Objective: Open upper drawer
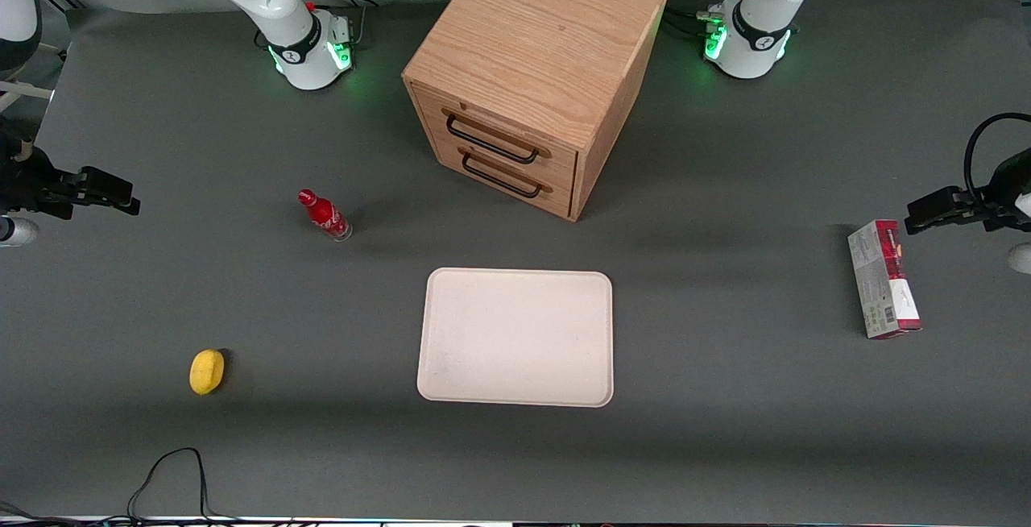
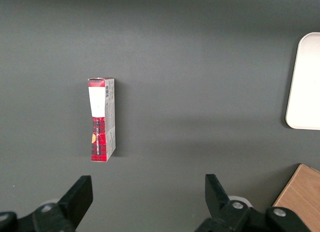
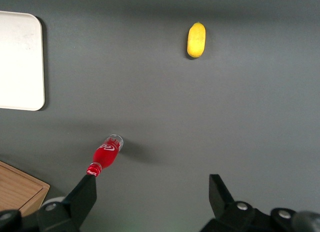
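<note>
The oak cabinet [image 1: 548, 35] stands mid-table, farther from the front camera than the tray. Its upper drawer [image 1: 507, 126] is shut, with a long thin black wire handle [image 1: 491, 143]. The matching bottom drawer [image 1: 506, 175] below it is also shut. My right gripper [image 1: 121, 192] hovers at the working arm's end of the table, well away from the cabinet. It is open and empty in the right wrist view [image 3: 152, 182]. Only a corner of the cabinet top [image 3: 20, 189] shows there.
A red bottle [image 1: 325, 215] stands between gripper and cabinet, also in the right wrist view [image 3: 106, 154]. A yellow lemon [image 1: 207, 371] lies nearer the front camera. A white tray [image 1: 515, 338] lies in front of the drawers. A red-and-grey box [image 1: 884, 277] lies toward the parked arm's end.
</note>
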